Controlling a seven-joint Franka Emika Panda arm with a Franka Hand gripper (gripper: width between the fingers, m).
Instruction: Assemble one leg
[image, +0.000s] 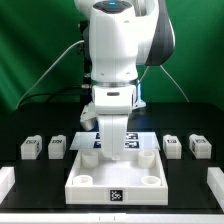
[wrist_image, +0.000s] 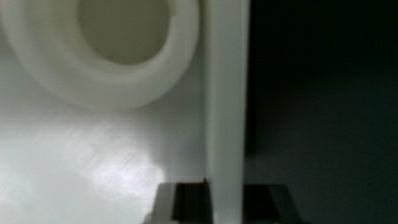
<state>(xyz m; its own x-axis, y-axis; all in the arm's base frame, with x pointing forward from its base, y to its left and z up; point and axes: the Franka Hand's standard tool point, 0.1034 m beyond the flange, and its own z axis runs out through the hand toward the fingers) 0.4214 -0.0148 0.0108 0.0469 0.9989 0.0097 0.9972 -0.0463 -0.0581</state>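
- Tray (image: 85, 192) sits closest to us, dead centre on the black table (image: 30, 172), with a tag (image: 117, 195) on its front wall.
- Over on the exterior view's left, the far-left leg (image: 30, 149) and second leg (image: 57, 147) stand side by side on the table. They're near each other and clear of the tray.
- In the middle, the arm (image: 115, 50) comes straight down and the gripper (image: 117, 143) is at the tray's back rim. The marker board (image: 140, 141) lies flat just behind it.
- Up close in the wrist view we've got dark fingers (wrist_image: 183, 205) on both sides of the rim, snug against it, so the gripper (wrist_image: 224, 205) looks clamped onto the tray. A round socket (wrist_image: 107, 50) sits just inside that rim.
- On the right, the third leg (image: 172, 145) and far-right leg (image: 200, 147) stand on the table too, untouched.
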